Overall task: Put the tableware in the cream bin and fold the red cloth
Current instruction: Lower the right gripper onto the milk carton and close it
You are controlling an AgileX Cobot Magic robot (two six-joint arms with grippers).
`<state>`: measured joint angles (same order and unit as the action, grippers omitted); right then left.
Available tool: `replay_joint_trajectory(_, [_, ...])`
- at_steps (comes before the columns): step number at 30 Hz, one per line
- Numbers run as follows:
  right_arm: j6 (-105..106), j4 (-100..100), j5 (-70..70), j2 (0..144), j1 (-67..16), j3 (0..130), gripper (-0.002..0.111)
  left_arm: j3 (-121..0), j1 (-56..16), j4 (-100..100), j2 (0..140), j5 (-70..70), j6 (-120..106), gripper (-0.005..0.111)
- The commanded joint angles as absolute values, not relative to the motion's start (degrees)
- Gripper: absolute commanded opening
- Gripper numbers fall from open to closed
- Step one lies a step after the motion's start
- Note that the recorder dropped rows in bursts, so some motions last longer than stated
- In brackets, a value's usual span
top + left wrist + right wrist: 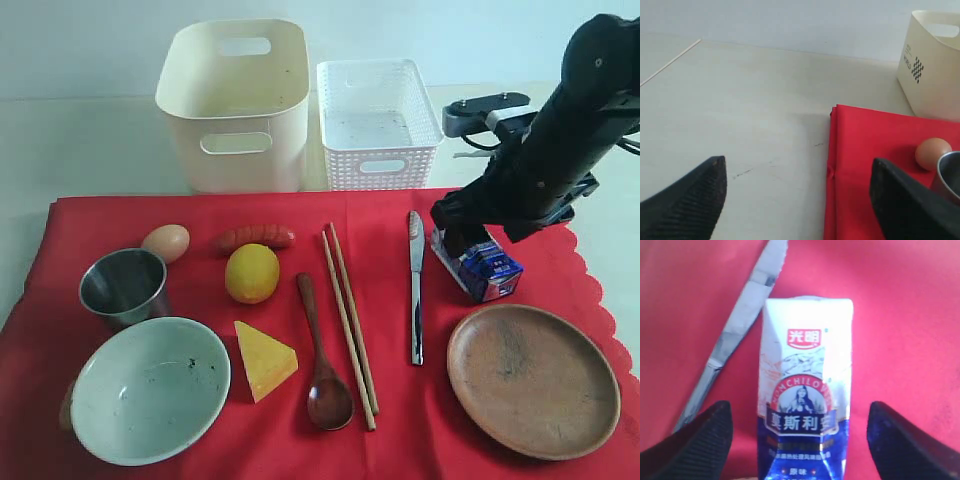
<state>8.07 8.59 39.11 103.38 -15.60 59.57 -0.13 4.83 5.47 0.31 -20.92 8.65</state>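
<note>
Straddles the milk carton (487, 270) with the right gripper (797, 407) spread, clasping nothing — left gripper (799, 162) likewise slack. Risks closing on that carton, not the knife (416, 290) just beside it; cream bin (250, 175) well behind.

On the red cloth (430, 405) lie a steel cup (123, 285), bowl (150, 388), spoon (322, 360), chopsticks (347, 320), knife (416, 290) and brown plate (532, 380). The right gripper (461, 238) hangs over a milk carton (492, 272) beside the knife. Behind stand a cream bin (235, 110) and white basket (378, 125).
</note>
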Motion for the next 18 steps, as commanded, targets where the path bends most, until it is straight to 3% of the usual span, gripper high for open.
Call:
replay_joint_trajectory(1, [5.32, 5.32, 38.24, 105.37, -15.69, 59.94, 0.072, 0.0, 4.66, 5.29, 0.0, -20.34, 8.97, 0.075])
replay_joint_trajectory(18, [6.39, 7.28, 37.34, 111.77, -16.29, 63.49, 0.072, 0.0, 4.66, 5.29, 0.0, -20.34, 8.97, 0.075])
